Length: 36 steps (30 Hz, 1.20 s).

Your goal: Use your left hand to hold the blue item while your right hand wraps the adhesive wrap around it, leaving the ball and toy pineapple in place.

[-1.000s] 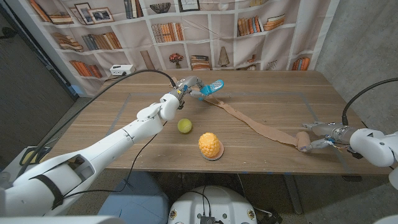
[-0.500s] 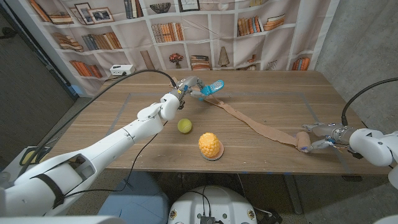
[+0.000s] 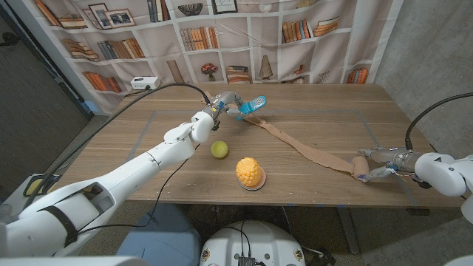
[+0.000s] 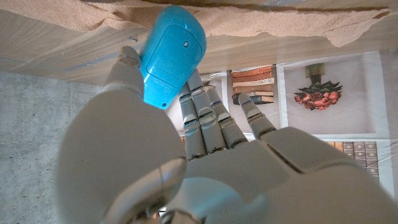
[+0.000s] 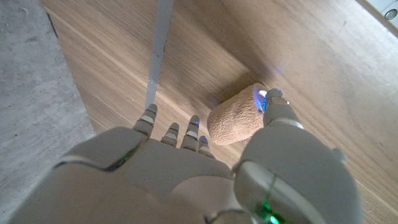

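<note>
The blue item is held above the table's far side by my left hand; in the left wrist view its fingers and thumb clasp the blue item. A tan strip of adhesive wrap runs from it across the table to the wrap roll. My right hand is open at the roll, which lies on the table near the right front edge, with the thumb on one end and the fingers at the other. A yellow-green ball and the toy pineapple sit near the front middle.
The wooden table carries faint blue tape lines. A bookshelf-print curtain hangs behind it, with a small white device at the back left. The wrap strip lies loose between the two hands.
</note>
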Motion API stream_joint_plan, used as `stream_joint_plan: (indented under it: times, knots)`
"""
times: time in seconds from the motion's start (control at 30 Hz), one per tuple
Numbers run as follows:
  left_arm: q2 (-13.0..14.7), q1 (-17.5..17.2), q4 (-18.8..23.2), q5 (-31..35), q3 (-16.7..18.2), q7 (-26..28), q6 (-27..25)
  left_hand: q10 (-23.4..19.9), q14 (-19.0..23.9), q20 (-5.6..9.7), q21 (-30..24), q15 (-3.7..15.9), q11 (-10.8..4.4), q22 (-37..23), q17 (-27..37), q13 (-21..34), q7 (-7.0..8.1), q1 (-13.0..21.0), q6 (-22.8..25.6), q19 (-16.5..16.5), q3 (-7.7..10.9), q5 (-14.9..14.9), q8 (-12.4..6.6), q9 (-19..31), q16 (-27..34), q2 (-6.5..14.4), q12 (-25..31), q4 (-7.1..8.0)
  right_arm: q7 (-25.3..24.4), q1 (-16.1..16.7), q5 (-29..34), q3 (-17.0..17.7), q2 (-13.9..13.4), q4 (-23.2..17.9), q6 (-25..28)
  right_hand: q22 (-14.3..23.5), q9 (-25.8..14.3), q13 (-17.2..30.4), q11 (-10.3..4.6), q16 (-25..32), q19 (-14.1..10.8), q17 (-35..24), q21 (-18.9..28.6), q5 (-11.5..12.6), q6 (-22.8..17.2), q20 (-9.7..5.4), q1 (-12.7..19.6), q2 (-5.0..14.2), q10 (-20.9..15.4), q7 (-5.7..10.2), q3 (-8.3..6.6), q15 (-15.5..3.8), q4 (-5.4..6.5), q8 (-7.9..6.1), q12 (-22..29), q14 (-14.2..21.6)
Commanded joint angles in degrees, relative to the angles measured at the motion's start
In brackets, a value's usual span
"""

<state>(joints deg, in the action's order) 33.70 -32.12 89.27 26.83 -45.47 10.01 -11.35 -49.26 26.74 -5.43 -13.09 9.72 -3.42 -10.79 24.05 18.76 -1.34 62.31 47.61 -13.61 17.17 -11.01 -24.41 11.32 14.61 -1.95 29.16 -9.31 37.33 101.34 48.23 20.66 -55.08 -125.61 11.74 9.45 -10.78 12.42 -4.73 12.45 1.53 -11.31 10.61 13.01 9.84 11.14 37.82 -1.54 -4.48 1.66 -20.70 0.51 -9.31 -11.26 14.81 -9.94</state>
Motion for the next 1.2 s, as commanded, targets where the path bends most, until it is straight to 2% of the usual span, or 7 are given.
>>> stream_joint_plan:
  times: [0.03, 0.37, 0.47, 0.6, 0.7, 1.07, 1.2]
  knots:
    - [-0.15, 0.09, -0.23, -0.12, -0.19, 0.05, -0.02, -8.59, 3.69, -0.16, 0.07, 3.58, -8.38, -0.27, 0.27, 10.98, 9.57, 9.38, 9.82, 0.29, 0.10, -0.26, -7.05, 0.33, -0.11, 9.85, 0.24, 0.30, -1.40, 0.04, -1.28, -0.21, -0.37, 0.67, -0.32, 0.18, -0.19, 0.44, -1.21, 0.70, -1.18, -0.08, 0.47, 0.28, 3.76, 0.08, 1.83, 0.47, -2.80, 0.54, -0.86, -1.07, -0.20, -0.61, 0.86, -0.97]
    - [-0.10, -0.13, 0.04, -0.23, -0.18, 0.08, -0.18, -8.53, 3.75, -0.17, 0.05, 3.58, -8.40, -0.27, 0.35, 11.01, 9.61, 9.37, 9.93, 0.26, 0.04, -0.23, -7.08, 0.34, -0.15, 9.83, 0.16, 0.29, -1.65, 0.64, -1.24, -0.18, -0.67, 0.71, 0.02, 0.16, -0.15, 0.61, -2.72, 0.91, -1.70, -0.01, 0.43, 0.16, 3.00, -0.08, 3.19, 0.67, -4.73, 0.72, -1.29, -1.62, -0.33, -0.87, 1.32, -0.07]
    - [-0.08, -0.19, 0.09, -0.20, -0.18, 0.18, -0.19, -8.50, 3.75, -0.14, 0.06, 3.57, -8.40, -0.27, 0.37, 11.01, 9.59, 9.37, 9.94, 0.28, 0.01, -0.22, -7.08, 0.34, -0.18, 9.81, 0.12, 0.29, -1.41, 0.71, -1.19, -0.24, -0.89, 0.63, 0.11, 0.16, -0.08, 0.85, -3.84, 0.82, -1.92, 0.07, 0.25, -0.14, -1.99, -0.21, 4.63, 0.96, -6.26, 2.95, -1.69, -2.33, -0.18, -2.37, 1.59, 0.32]
    - [-0.03, -0.34, 0.23, -0.20, -0.10, 0.38, -0.28, -8.52, 3.77, -0.16, 0.06, 3.60, -8.39, -0.27, 0.38, 11.03, 9.54, 9.40, 9.94, 0.26, 0.02, -0.23, -7.07, 0.33, -0.21, 9.84, 0.11, 0.28, -1.34, 0.80, -0.87, -0.40, -0.90, 0.38, 0.63, 0.15, -0.07, 1.27, -4.13, 0.69, -2.05, 0.12, 0.11, -0.59, -8.71, -0.38, 5.59, 1.23, -7.66, 5.07, -1.86, -3.22, 0.11, -4.05, 2.01, 0.69]
    - [0.07, -0.42, 0.35, -0.20, -0.06, 0.39, -0.31, -8.52, 3.76, -0.17, 0.07, 3.60, -8.40, -0.27, 0.39, 11.05, 9.57, 9.42, 9.93, 0.29, 0.03, -0.23, -7.07, 0.34, -0.24, 9.87, 0.10, 0.28, -1.62, 0.92, -0.71, -0.42, -0.87, 0.31, 0.65, 0.15, -0.13, 1.73, -4.35, 0.68, -2.40, 0.15, 0.13, -0.87, -14.38, -0.44, 6.08, 1.37, -9.28, 5.37, -1.83, -3.76, 0.33, -5.19, 2.79, 1.30]
    - [0.25, -0.70, 0.57, -0.33, 0.11, 0.46, -0.39, -8.55, 3.75, -0.18, 0.05, 3.60, -8.37, -0.27, 0.42, 11.04, 9.62, 9.43, 9.88, 0.25, 0.01, -0.22, -7.04, 0.34, -0.34, 9.92, 0.03, 0.29, -3.59, 1.25, -0.61, -0.41, 0.23, -0.13, 0.92, 0.14, -0.48, 2.90, -4.77, 0.90, -3.54, 0.20, 0.25, -1.12, -24.03, -0.55, 6.58, 1.67, -13.50, 6.43, -1.62, -4.64, 0.61, -7.20, 4.98, 3.33]
    - [0.30, -0.83, 0.50, -0.47, 0.20, 0.57, -0.33, -8.57, 3.73, -0.15, 0.06, 3.60, -8.37, -0.27, 0.44, 11.08, 9.70, 9.45, 10.01, 0.27, -0.01, -0.21, -7.08, 0.34, -0.38, 9.89, 0.03, 0.27, -6.47, 1.84, -0.42, 0.08, 1.77, -0.41, 0.66, 0.14, -0.79, 3.75, -3.90, 1.20, -4.67, 0.15, 0.45, -1.27, -26.85, -0.77, 6.48, 2.05, -15.64, 6.40, -1.44, -5.30, 0.88, -7.73, 6.59, 5.33]
